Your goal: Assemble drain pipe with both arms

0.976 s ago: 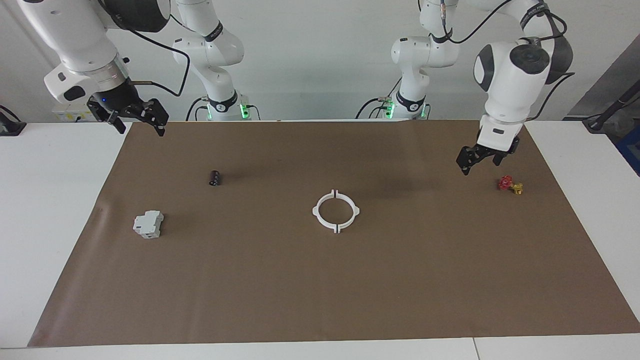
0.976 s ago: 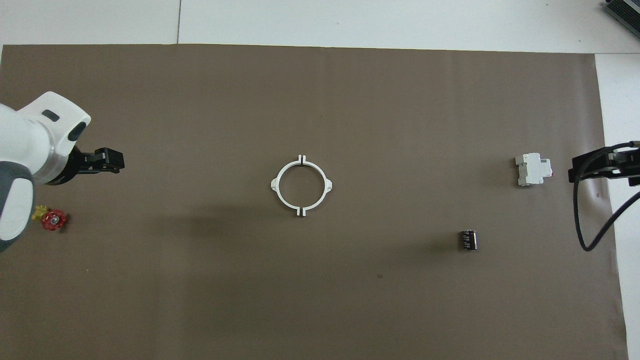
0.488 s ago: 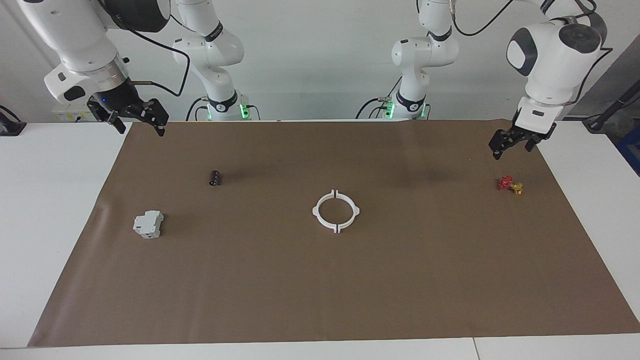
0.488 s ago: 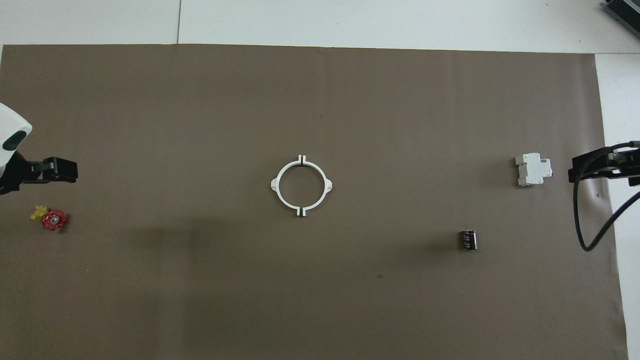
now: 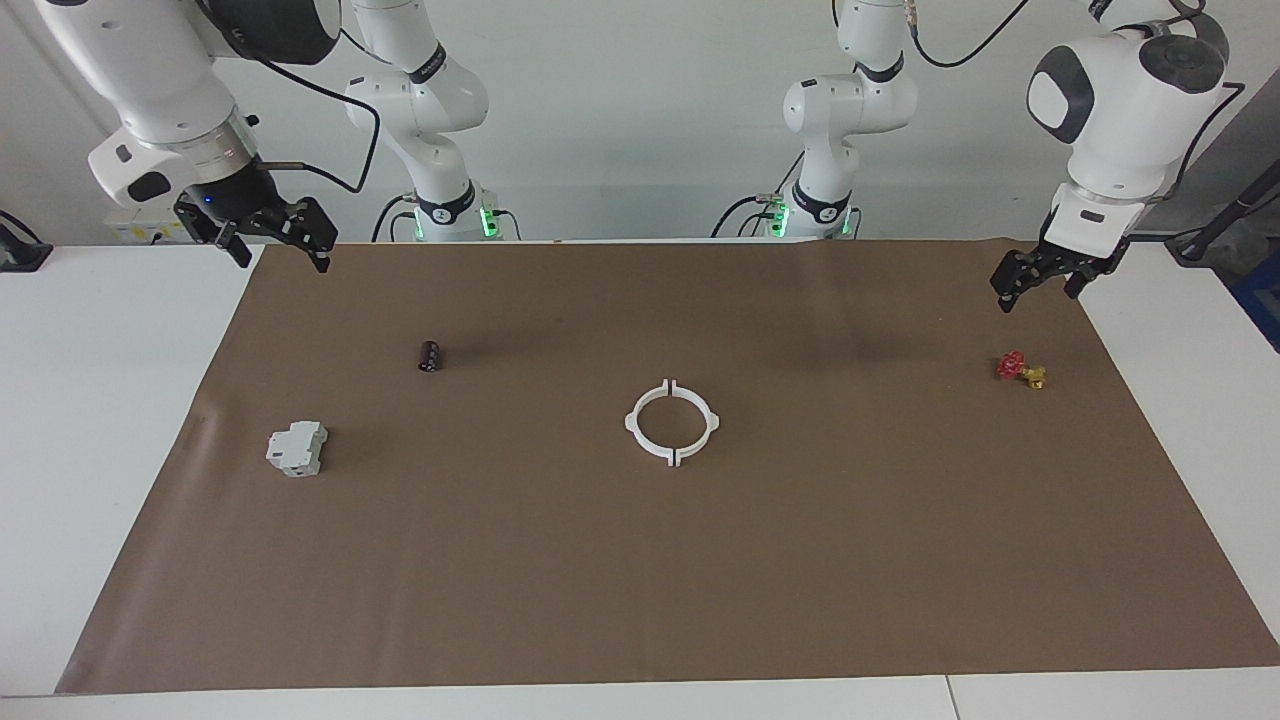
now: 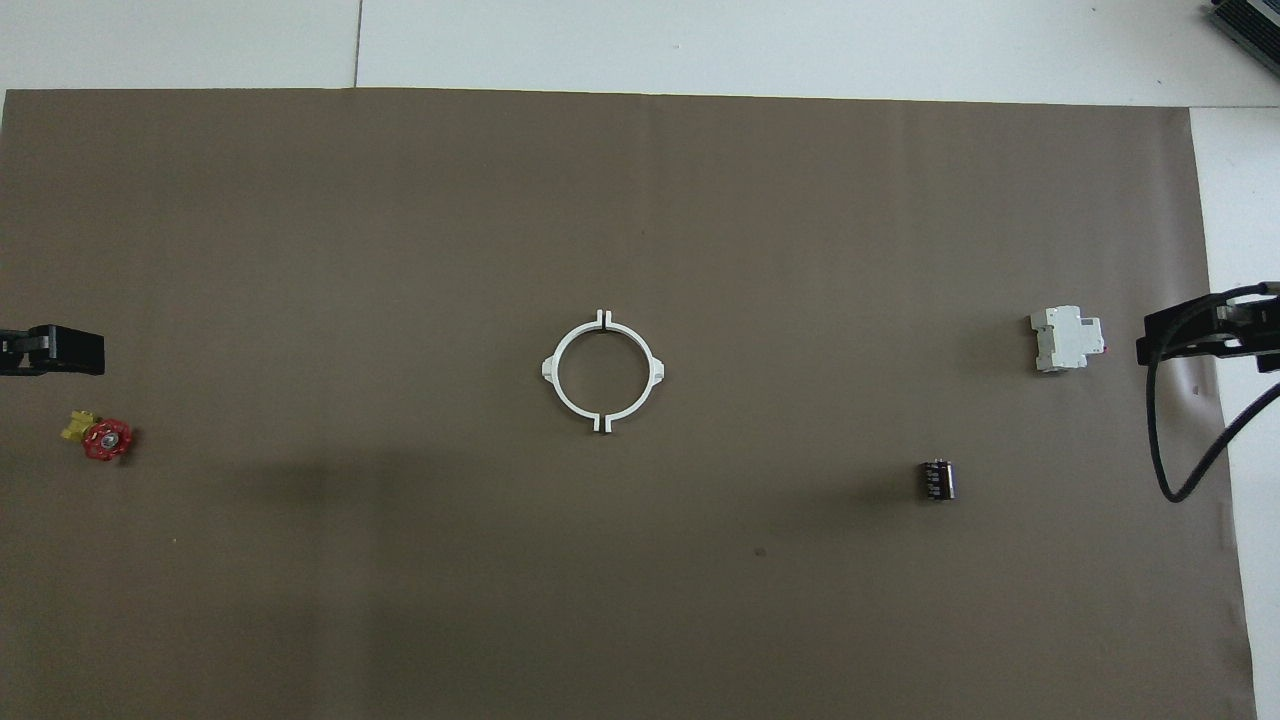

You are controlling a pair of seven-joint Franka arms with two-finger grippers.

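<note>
The drain pipe lies flat at the middle of the brown mat as two white half-rings set end to end in one ring, with a thin gap at each seam. One half (image 5: pixel 712 421) (image 6: pixel 549 370) faces the left arm's end, the other (image 5: pixel 631 421) (image 6: pixel 658 372) the right arm's end. My left gripper (image 5: pixel 1037 292) (image 6: pixel 70 350) hangs open and empty over the mat's edge at the left arm's end, well away from the ring. My right gripper (image 5: pixel 283 258) (image 6: pixel 1165 338) waits open and empty over the mat's edge at the right arm's end.
A red and yellow valve (image 5: pixel 1020 369) (image 6: pixel 100 437) sits under the left gripper's side. Toward the right arm's end lie a small black cylinder (image 5: pixel 429 355) (image 6: pixel 936 479) and a grey-white boxy block (image 5: pixel 297 447) (image 6: pixel 1067 338). The brown mat (image 5: pixel 640 580) covers most of the white table.
My left arm has risen and drawn back from over the mat toward its own end of the table. The ring, the other objects and the right arm have not moved.
</note>
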